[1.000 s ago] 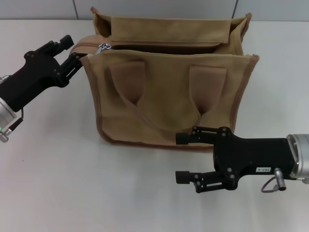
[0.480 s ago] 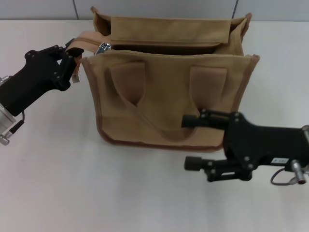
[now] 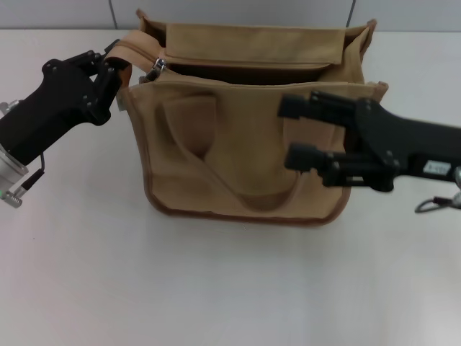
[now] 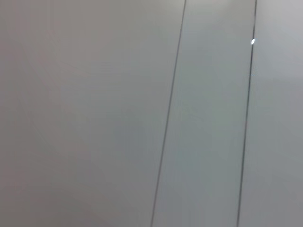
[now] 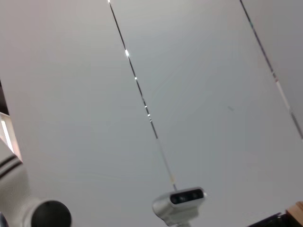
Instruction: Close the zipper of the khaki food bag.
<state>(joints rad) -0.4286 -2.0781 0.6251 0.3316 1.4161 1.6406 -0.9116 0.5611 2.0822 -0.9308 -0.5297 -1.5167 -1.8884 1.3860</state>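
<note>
Khaki canvas: the khaki food bag (image 3: 252,137) sits upright on the white table (image 3: 216,288), top still gaping, so the zipper (image 3: 144,54) is basically unclosed; its silver pull (image 3: 155,68) sits at the bag's left end. Left gripper (image 3: 119,76) is at the bag's top-left corner, pressed against the tan strip at the zipper's end; a second ago it was a bit lower and further out, now tucked in tight, the strip visibly pulled up. I read the fingers as clamped on that zipper end, though the contact is partly hidden behind the black fingers, so treat that as likely rather than confirmed. Right gripper (image 3: 295,133) has changed most: a second ago it was low, in front of the bag's bottom edge; now it has come up over the bag's front panel, near the right handle, fingers spread with nothing between them. Meaning: left looks set as the anchor, right is heading for the pull but is well short, at the wrong end of the bag. It has to cross to the left end before any pulling starts. Both wrist views show mostly wall panels, so no help there. Risk: the soft bag tips or slides if the anchor slips.
</note>
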